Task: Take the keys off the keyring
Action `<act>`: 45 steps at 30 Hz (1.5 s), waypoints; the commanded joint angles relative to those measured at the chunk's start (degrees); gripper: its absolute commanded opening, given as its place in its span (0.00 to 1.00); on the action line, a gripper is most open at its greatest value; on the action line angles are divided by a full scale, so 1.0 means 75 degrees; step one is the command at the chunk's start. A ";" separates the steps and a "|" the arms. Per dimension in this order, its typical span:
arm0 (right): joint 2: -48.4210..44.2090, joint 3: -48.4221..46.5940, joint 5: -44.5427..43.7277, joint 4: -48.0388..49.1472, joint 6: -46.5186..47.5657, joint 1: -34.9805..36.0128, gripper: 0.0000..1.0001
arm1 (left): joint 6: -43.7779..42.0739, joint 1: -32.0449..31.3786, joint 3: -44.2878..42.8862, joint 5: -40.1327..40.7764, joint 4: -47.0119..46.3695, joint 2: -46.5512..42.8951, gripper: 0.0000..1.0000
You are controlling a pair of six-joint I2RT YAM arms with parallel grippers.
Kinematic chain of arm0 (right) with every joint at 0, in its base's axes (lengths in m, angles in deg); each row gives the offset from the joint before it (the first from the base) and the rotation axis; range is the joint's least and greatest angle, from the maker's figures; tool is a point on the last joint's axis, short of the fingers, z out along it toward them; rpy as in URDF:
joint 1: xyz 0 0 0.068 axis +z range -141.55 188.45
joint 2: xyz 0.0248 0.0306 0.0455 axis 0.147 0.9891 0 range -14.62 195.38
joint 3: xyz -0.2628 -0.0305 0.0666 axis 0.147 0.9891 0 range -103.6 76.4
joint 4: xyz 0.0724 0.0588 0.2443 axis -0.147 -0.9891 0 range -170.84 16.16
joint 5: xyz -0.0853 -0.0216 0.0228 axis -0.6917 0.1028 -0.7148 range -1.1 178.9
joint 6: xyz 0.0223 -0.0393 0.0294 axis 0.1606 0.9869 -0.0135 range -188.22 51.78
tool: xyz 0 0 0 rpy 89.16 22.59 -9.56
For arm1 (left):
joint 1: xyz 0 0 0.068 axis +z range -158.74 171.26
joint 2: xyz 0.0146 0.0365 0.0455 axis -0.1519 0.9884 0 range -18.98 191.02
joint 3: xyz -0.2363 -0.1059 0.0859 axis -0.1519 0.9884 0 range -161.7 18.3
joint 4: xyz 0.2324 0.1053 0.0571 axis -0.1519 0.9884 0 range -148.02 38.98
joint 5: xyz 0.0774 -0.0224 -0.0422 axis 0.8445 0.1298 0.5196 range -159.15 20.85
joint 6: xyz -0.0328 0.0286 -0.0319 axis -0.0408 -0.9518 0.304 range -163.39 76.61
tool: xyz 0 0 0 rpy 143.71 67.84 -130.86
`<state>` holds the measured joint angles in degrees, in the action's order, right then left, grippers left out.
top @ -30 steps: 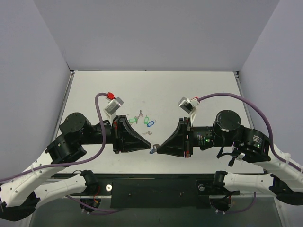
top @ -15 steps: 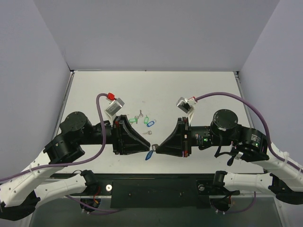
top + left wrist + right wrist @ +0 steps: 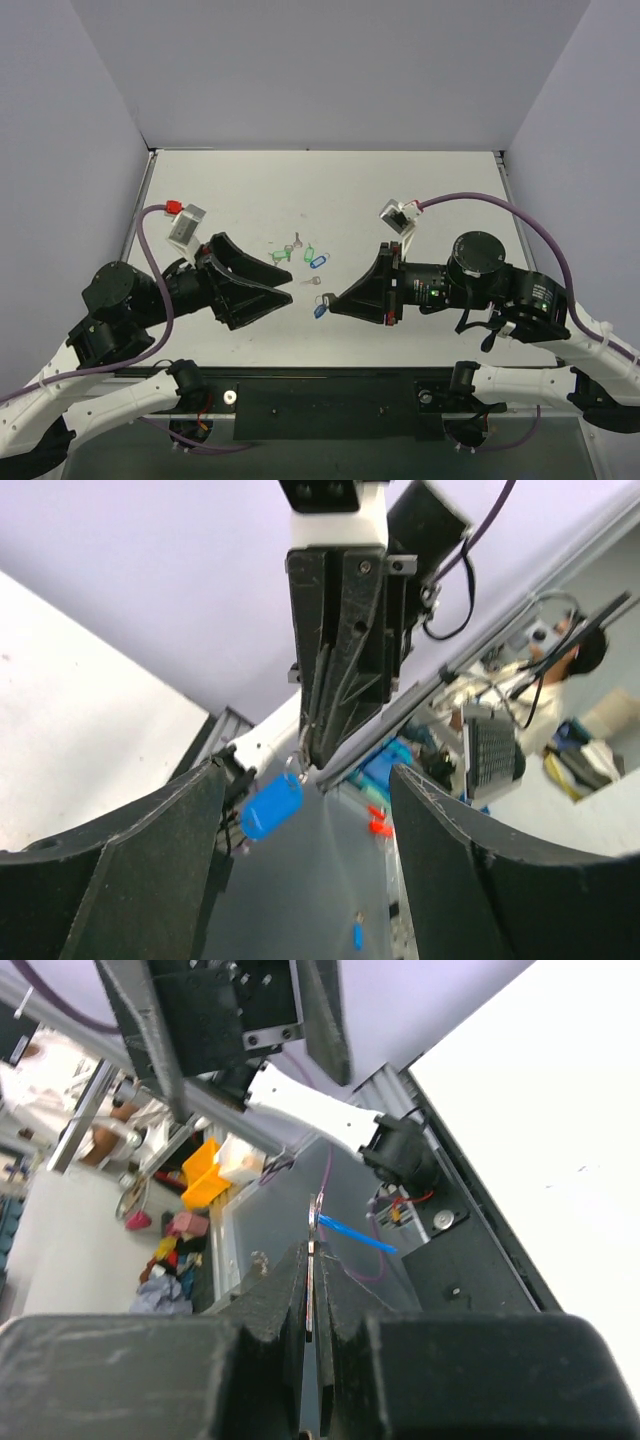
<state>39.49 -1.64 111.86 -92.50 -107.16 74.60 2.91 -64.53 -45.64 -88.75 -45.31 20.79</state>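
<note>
My right gripper (image 3: 331, 298) is shut on a small silver key (image 3: 313, 1222), seen edge-on between its fingers (image 3: 285, 1290). From the key hangs the keyring (image 3: 293, 770) with its oblong blue tag (image 3: 320, 309), above the table's near edge. In the left wrist view the blue tag (image 3: 272, 805) dangles just under the right gripper's tip. My left gripper (image 3: 289, 284) stands open a short way to the left. Its two fingers are spread wide with nothing between them, and it touches neither tag nor key.
On the table behind the grippers lie two green tags (image 3: 281, 254) (image 3: 309, 252), another blue tag (image 3: 318, 262) and two loose silver keys (image 3: 297, 238) (image 3: 312, 281). Side walls enclose the table (image 3: 430, 190) on the left, right and back.
My left gripper has opened and drawn back to the left, away from the keyring. The blue tag now hangs from the right gripper alone, which stays shut.
</note>
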 commanded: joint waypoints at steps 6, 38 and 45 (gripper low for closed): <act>-0.0453 0.0362 -0.1725 0.1583 -0.0455 0.0039 0.00 | 0.1173 -0.0026 0.1223 0.1476 -0.2735 -0.0650 0.76; -0.0335 0.0820 -0.2077 0.2851 -0.1019 0.0051 0.00 | 0.2053 -0.0085 0.2104 0.1042 -0.5152 0.0346 0.61; -0.0289 0.0808 -0.2042 0.2792 -0.0996 0.0051 0.00 | 0.2018 -0.0097 0.2057 0.1066 -0.5163 0.0428 0.57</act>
<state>37.02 4.64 97.08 -74.88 -114.70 74.60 17.93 -64.94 -29.16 -80.09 -80.85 23.96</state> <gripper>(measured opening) 0.006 0.581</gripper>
